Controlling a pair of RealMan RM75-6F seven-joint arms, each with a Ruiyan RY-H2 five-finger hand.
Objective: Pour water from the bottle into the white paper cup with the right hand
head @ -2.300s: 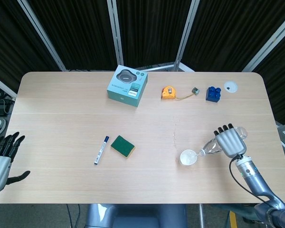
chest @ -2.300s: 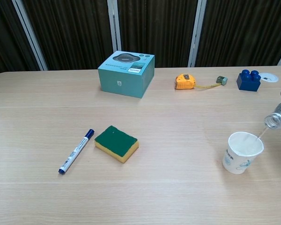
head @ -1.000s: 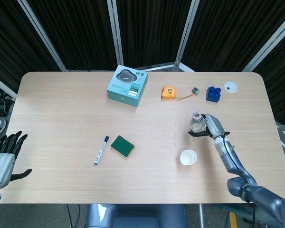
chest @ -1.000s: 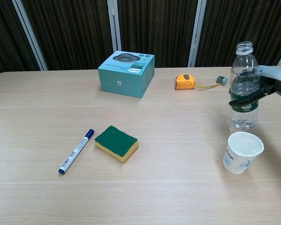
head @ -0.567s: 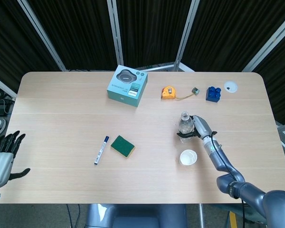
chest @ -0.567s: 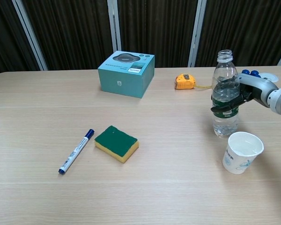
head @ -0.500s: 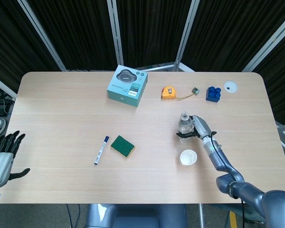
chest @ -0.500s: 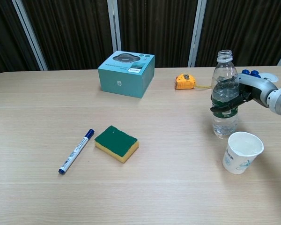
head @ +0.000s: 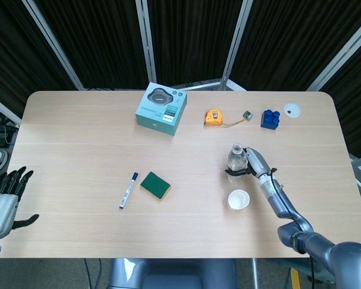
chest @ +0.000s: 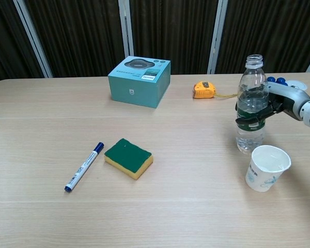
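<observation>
The clear plastic bottle stands upright on the table with no cap on and water in its lower part. My right hand reaches in from the right, and its fingers wrap around the bottle's green label. The white paper cup stands upright just in front of the bottle, a little to the right and apart from it. My left hand hangs off the table's front left corner, fingers spread, holding nothing.
A teal box sits at the back centre. An orange tape measure, a blue block and a white lid lie at the back right. A marker and a green-yellow sponge lie front left.
The bottle was tilted over the cup, then came upright and moved left behind the cup. In the last half second it shifted slightly right in my right hand.
</observation>
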